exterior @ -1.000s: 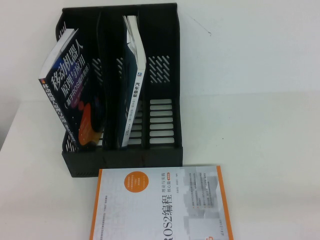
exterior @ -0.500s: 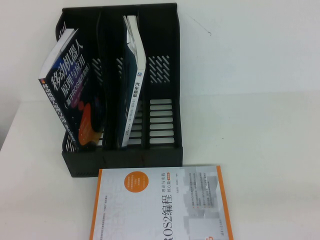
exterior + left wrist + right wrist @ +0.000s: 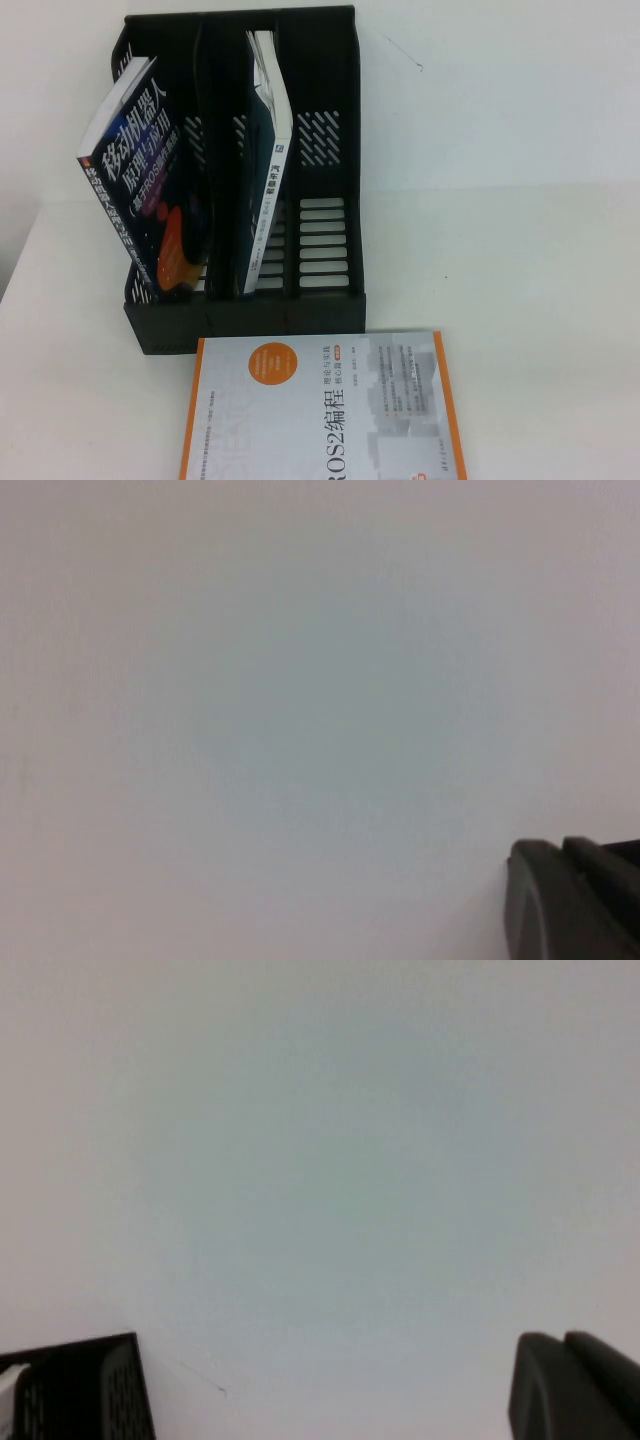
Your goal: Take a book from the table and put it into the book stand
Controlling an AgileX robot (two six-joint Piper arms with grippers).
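One orange-edged book (image 3: pixel 320 410) lay flat on the table (image 3: pixel 540 280), just in front of the book stand (image 3: pixel 240 170), its long axis running left to right along the stand's front. Neither arm showed overhead; the left gripper (image 3: pixel 575 900) was closed on nothing, the right gripper (image 3: pixel 575 1385) likewise, so neither looked nearer

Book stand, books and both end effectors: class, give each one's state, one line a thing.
Book stand: upright on the table, right slot empty.
Dark-covered book: standing in the left slot, leaning.
White-spined book: standing in the middle slot, leaning.
Orange-edged book: flat on the table in front of the stand, untouched.
Left end effector: shut, off the table scene.
Right end effector: rising slowly, holding nothing visible.
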